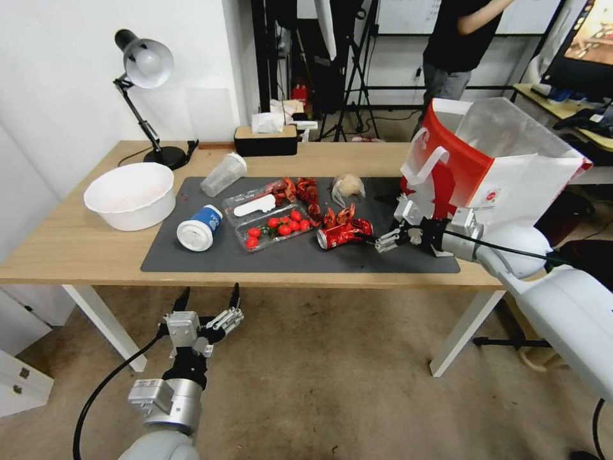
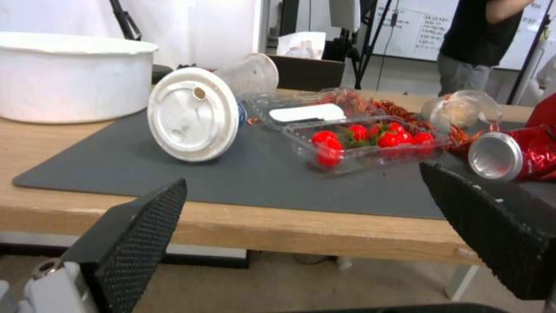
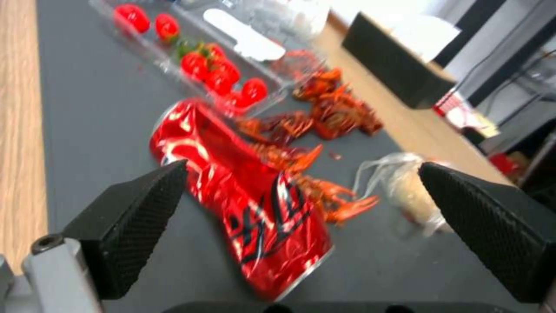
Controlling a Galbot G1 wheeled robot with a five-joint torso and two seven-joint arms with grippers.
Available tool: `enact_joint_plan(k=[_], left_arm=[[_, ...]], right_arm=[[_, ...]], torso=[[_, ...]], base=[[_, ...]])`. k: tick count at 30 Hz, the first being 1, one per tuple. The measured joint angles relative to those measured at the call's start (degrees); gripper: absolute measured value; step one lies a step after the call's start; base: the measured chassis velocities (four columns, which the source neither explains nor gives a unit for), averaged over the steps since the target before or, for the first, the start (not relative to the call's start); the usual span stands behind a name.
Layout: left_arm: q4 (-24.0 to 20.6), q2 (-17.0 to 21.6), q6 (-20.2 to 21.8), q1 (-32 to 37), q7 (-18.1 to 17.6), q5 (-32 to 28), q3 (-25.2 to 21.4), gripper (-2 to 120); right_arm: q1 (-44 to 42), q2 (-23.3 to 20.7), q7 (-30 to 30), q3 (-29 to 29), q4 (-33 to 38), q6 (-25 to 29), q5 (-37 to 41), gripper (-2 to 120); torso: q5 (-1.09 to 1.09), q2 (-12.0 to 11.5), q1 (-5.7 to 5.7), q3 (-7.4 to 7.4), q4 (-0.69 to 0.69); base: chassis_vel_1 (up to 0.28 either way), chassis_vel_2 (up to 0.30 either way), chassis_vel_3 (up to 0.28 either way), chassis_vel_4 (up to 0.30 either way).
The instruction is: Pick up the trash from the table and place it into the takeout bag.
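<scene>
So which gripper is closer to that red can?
Right. The right gripper is open at the can, its end between the fingers. The left gripper hangs open in front of the table edge, well short of it.

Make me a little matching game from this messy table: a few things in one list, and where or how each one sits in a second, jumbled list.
Things
1. crushed red can
2. white bowl
3. takeout bag
4. blue paper cup

Places or states
A. standing open at the table's right end
B. on its side on the mat, white lid toward the front edge
C. upright on bare wood, left of the mat
D. lying on the mat just ahead of the open right gripper

Pairs: 1-D, 2-C, 3-A, 4-B
</scene>
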Motion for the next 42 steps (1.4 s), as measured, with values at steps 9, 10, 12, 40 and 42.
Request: enact_joint_plan(k=[9,10,12,40,42], left_arm=[[0.0,0.1,0.0,0.0,0.0,0.0,-0.3,100],[0.0,0.1,0.0,0.0,0.0,0.0,-0.3,100],[0.0,0.1,0.0,0.0,0.0,0.0,-0.3,100],[-0.4,0.0,0.0,0.1,-0.1,0.0,-0.7,100],[-0.4,0.0,0.0,0.1,0.0,0.0,-0.7,100]], right_arm=[[6.3,0.9,-5.3,-5.8,-6.5,-0.8,0.5,100],[6.3,0.9,-5.3,-5.8,-6.5,-0.8,0.5,100],[7.5,1.3,-6.4,-6.7,-7.9,-0.9,0.6,100],[9.3,4.1,-9.5,-8.5,-13.1,-1.0,0.9,97],[9.3,4.1,-9.4,-8.5,-13.1,-1.0,0.9,96]], torso=[[0.0,0.0,0.0,0.0,0.01],[0.0,0.0,0.0,0.0,0.01],[0.0,0.0,0.0,0.0,0.01],[0.0,0.0,0.0,0.0,0.01],[0.01,0.0,0.0,0.0,0.01]], base=[[0.0,0.0,0.0,0.0],[0.0,0.0,0.0,0.0],[0.0,0.0,0.0,0.0],[0.0,0.0,0.0,0.0],[0.0,0.0,0.0,0.0]])
